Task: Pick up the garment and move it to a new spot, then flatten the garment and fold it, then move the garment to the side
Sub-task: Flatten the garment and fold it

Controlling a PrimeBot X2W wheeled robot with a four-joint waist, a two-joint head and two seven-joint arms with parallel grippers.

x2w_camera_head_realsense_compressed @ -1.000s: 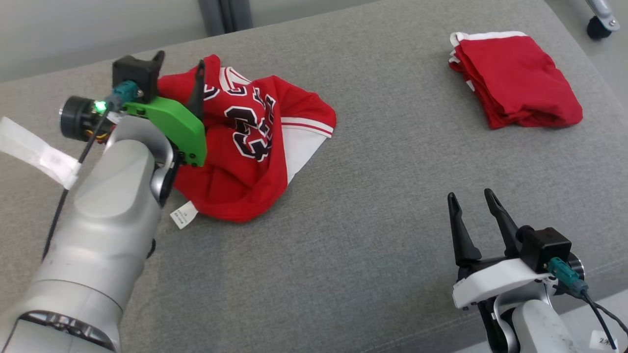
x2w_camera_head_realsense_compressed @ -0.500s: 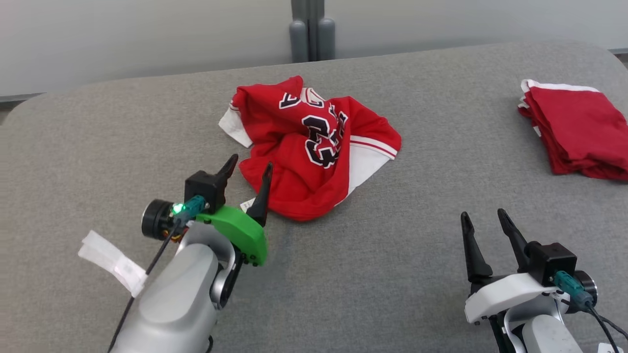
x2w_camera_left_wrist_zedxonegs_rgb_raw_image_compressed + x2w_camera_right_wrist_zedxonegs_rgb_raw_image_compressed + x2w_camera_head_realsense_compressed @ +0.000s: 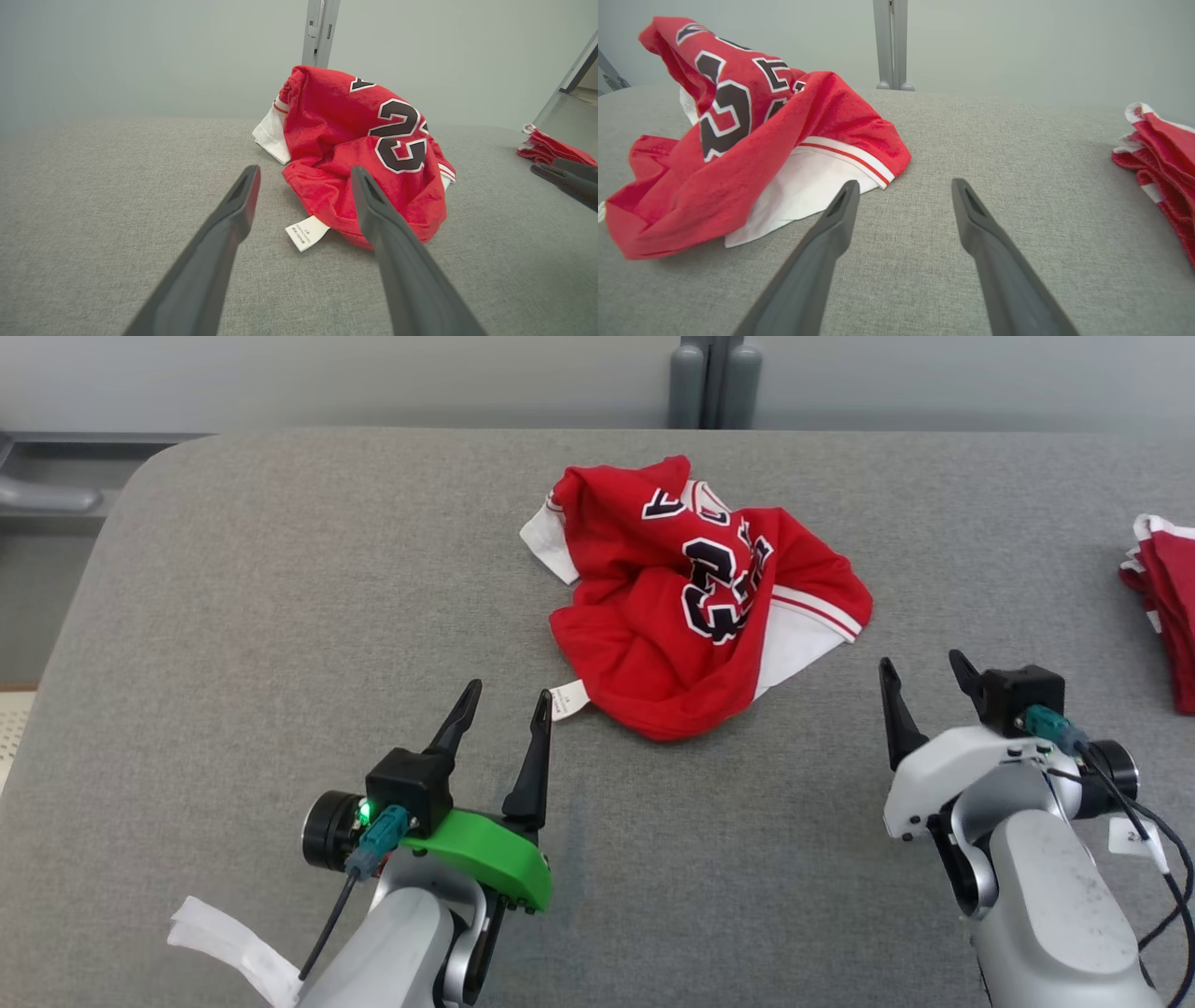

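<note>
Grey woven fabric covers the padded surface [image 3: 280,616], whose upper-left corner is rounded. A pale wall and a grey post [image 3: 714,383] stand at the top of the head view. Just above centre lies the garment [image 3: 653,644], a crumpled red knit jersey with black, white-edged numerals, white trim and a white panel showing at its right. A small white care label [image 3: 568,700] sticks out at its lower-left edge. At lower left, the left gripper [image 3: 511,689] has its dark tapered fingers spread wide and holds nothing, its tips just beside the label. At lower right, the right gripper [image 3: 920,659] is equally wide and empty, near the jersey's white corner. A folded red cloth [image 3: 1162,616] lies at the right edge.
</note>
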